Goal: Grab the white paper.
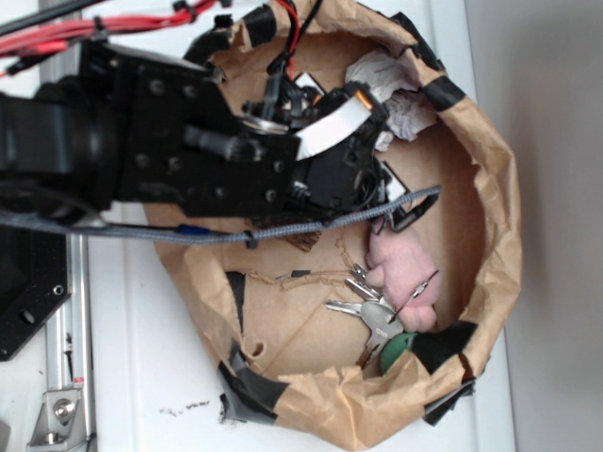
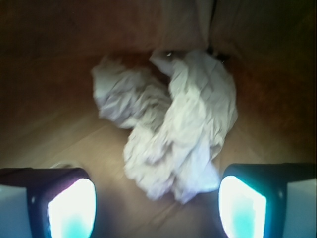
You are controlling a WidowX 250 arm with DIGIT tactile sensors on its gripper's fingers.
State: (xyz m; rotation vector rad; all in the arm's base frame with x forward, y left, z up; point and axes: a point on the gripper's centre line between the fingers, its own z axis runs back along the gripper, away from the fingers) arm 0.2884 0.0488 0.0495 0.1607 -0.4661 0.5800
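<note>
The white paper (image 2: 168, 134) is a crumpled off-white wad lying on the brown floor of the paper-bag basin. In the exterior view the white paper (image 1: 391, 89) lies at the top of the basin, partly behind my arm. My gripper (image 2: 156, 208) is open, with its two pale pads (image 2: 74, 208) wide apart. The lower end of the wad reaches into the gap between the fingers, closer to the right one. The pads do not touch the paper. In the exterior view the gripper (image 1: 372, 122) is mostly hidden by the black arm.
The brown paper bag (image 1: 495, 188) forms a rolled wall around everything, patched with black tape. A pink plush toy (image 1: 400, 273), keys (image 1: 372, 311) and a green item (image 1: 396, 348) lie at the lower right of the basin. A grey braided cable (image 1: 283, 229) crosses the middle.
</note>
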